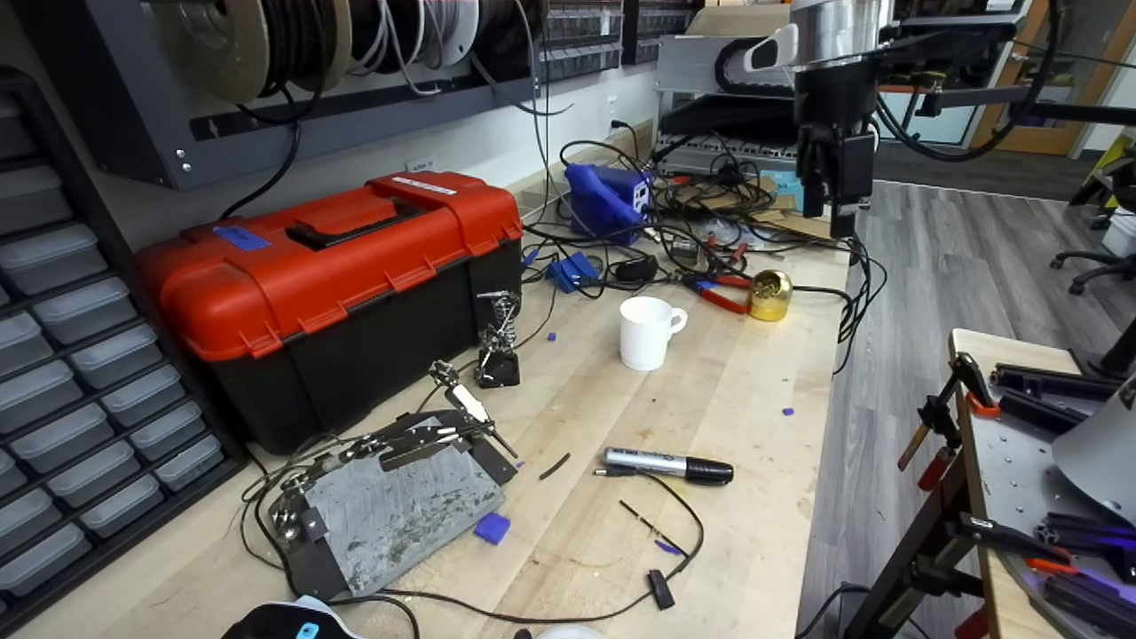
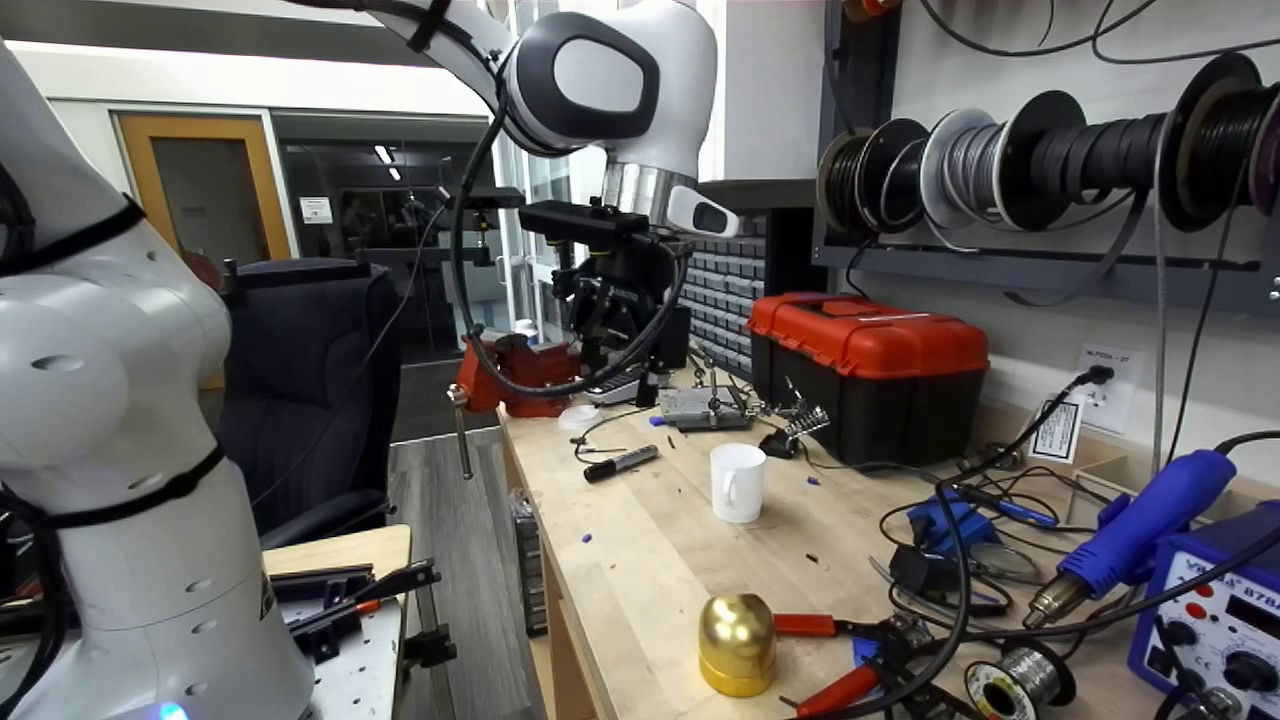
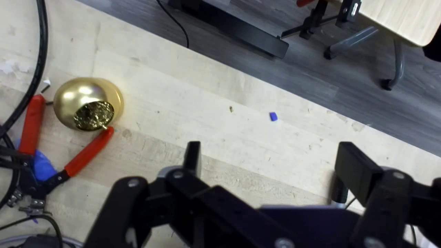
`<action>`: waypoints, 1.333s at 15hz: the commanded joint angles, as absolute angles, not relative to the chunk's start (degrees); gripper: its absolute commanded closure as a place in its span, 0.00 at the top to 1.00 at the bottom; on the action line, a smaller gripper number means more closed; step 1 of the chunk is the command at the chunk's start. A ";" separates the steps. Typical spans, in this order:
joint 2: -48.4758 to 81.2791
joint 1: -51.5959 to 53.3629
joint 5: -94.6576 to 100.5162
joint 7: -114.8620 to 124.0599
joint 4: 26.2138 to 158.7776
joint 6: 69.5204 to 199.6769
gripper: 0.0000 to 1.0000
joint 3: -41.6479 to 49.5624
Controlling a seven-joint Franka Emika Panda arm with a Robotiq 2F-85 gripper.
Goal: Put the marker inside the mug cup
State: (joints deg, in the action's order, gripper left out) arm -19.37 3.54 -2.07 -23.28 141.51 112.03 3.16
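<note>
The marker lies flat on the wooden bench, grey with a black cap, in both exterior views [image 1: 667, 465] [image 2: 620, 463]. In the wrist view only part of the marker [image 3: 340, 193] shows, beside the right-hand finger. The white mug cup [image 1: 643, 335] stands upright on the bench, also in an exterior view [image 2: 737, 485]; it is hidden in the wrist view. My gripper [image 3: 269, 144] is open, with nothing between its fingers. It hangs well above the bench, apart from marker and mug, in both exterior views [image 1: 837, 217] [image 2: 648, 385].
A red and black toolbox [image 1: 355, 293] stands against the wall. A gold tip cleaner [image 1: 770, 295] and red-handled pliers [image 1: 723, 297] lie past the mug. A metal-plate stand [image 1: 404, 506] and a thin cable [image 1: 532, 619] are near the marker. A blue soldering station [image 2: 1225, 600] and tangled cables stand farther along.
</note>
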 commanded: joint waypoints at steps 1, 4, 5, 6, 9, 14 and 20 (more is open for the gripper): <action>-16.99 5.05 -5.23 -22.41 139.84 115.54 1.00 2.05; -15.80 5.92 -8.21 -21.41 139.54 118.20 1.00 0.83; -15.56 6.28 -8.92 -21.14 139.60 118.96 1.00 0.39; -15.27 6.61 -9.27 -20.32 139.66 119.89 1.00 -0.36; -13.76 7.85 -9.62 -17.91 139.65 122.68 1.00 -2.74; -12.49 9.12 -9.79 -17.54 139.98 123.27 1.00 -4.86; -10.50 9.72 -10.23 -16.89 139.01 123.31 1.00 -5.73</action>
State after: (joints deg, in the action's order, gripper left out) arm -10.50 9.77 -10.23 -16.91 139.08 123.40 -5.67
